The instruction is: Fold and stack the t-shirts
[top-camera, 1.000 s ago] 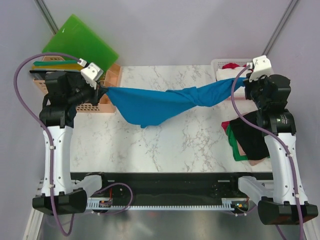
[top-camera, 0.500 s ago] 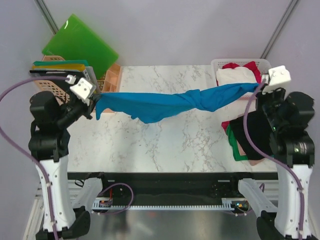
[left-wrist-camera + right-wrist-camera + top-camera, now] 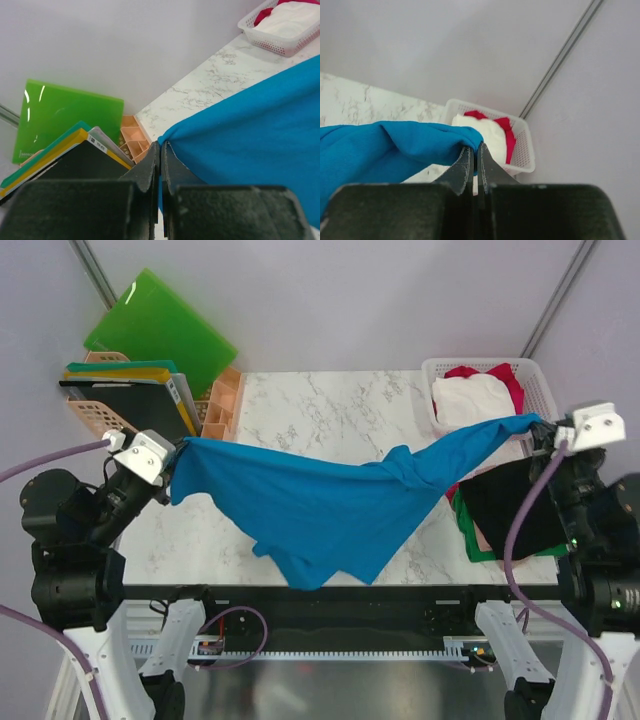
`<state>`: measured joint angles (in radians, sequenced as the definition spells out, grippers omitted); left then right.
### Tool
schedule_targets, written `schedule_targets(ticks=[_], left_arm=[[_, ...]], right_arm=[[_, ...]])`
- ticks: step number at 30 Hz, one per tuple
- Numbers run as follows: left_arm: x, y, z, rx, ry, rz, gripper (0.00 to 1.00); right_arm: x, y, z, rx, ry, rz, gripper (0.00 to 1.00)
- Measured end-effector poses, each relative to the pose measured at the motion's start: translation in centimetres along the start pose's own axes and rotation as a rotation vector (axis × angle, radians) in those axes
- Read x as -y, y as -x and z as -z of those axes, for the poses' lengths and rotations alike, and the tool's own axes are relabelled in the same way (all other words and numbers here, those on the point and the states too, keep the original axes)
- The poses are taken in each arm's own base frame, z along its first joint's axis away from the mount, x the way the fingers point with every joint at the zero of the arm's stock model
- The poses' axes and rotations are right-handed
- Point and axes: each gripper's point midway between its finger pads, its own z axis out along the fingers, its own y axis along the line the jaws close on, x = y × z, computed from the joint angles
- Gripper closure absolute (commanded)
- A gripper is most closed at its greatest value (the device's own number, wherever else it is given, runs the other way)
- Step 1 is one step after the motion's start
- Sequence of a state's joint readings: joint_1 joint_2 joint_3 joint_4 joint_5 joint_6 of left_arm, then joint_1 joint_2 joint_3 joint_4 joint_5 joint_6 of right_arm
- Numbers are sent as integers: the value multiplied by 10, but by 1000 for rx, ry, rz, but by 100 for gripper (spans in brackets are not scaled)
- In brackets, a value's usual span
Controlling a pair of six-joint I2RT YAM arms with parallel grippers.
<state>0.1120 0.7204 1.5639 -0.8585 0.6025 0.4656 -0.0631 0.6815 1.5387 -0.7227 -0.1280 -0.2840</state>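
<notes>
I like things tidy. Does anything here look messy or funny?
Yes. The blue t-shirt hangs between the left pincer and the right pincer, not flat. It is twisted and bunched toward the right, and its lower part sags unevenly toward the near edge of the table.

The blue t-shirt (image 3: 320, 505) hangs stretched across mid-frame, sagging at lower centre. A black t-shirt (image 3: 510, 505) lies folded at right; a white t-shirt (image 3: 468, 398) upper right.
</notes>
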Motion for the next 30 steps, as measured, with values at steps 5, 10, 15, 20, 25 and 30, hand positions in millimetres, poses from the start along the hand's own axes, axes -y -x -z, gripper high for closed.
schedule_targets(ticks=[5, 10, 15, 20, 25, 30], left_arm=[[-3, -45, -33, -100, -49, 76, 98], [-4, -128, -89, -274, -137, 211, 97], [-13, -223, -143, -473, -170, 317, 39], [-23, -294, -144, -617, -80, 357, 26], [-42, -296, -117, -638, 59, 297, 22], [-22, -241, -95, -498, 16, 288, 10]], right_arm=[[-26, -82, -60, -218, 120, -43, 100], [-57, -192, -112, -480, 226, -91, 84], [-72, -291, -158, -721, 259, -109, 45], [-59, -332, -150, -804, 161, -100, 10], [-48, -288, -122, -722, 175, -24, 6], [-106, -268, -74, -733, 545, 13, 14]])
